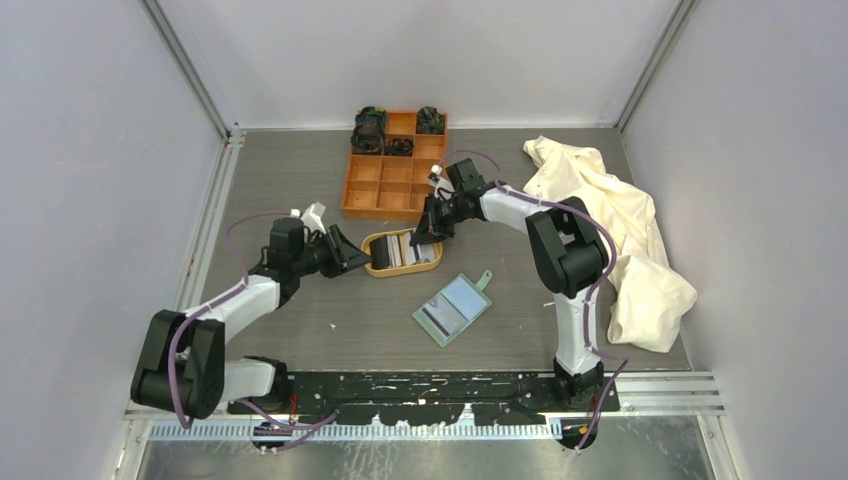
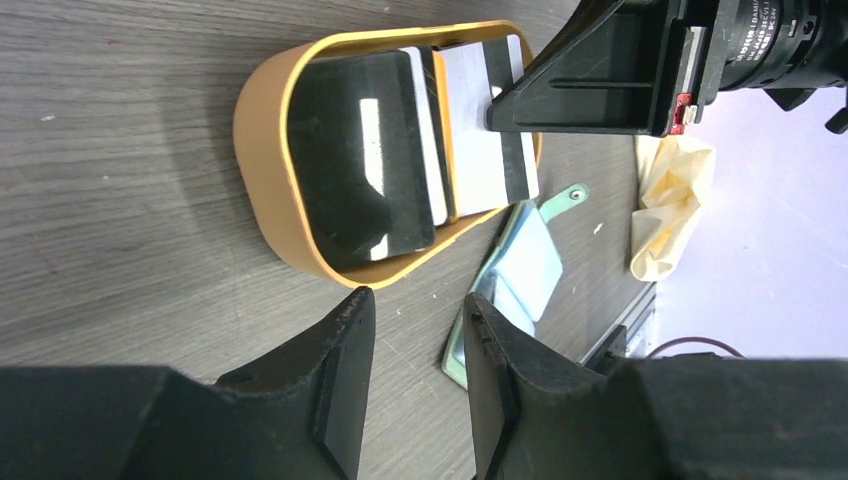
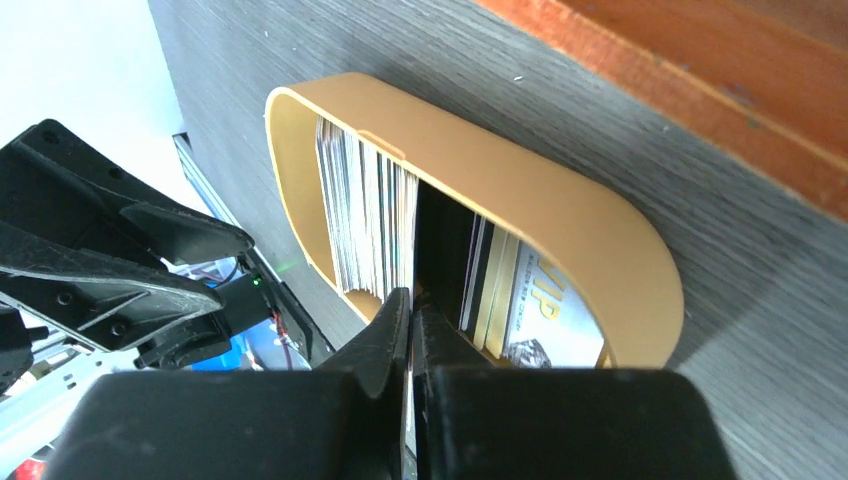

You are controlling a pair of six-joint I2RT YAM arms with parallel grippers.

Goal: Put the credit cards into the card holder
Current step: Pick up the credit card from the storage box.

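The credit cards [image 1: 400, 250] stand on edge in an oval tan tray [image 1: 372, 262] at mid-table. Seen from the right wrist, they form two packs [image 3: 365, 210] with a gap between them. My right gripper [image 3: 412, 300] reaches into that gap from the far side, shut on the edge of one thin credit card. The left gripper [image 2: 418, 305] hovers open and empty just off the tray's left end [image 2: 262, 150]. The sage-green card holder [image 1: 452, 309] lies open on the table in front of the tray, its pale pockets [image 2: 525, 265] facing up.
An orange compartment box [image 1: 385, 190] sits right behind the tray, with dark items in its back cells. A crumpled cream cloth [image 1: 620, 230] covers the right side of the table. The right arm's links are off to the right of the tray.
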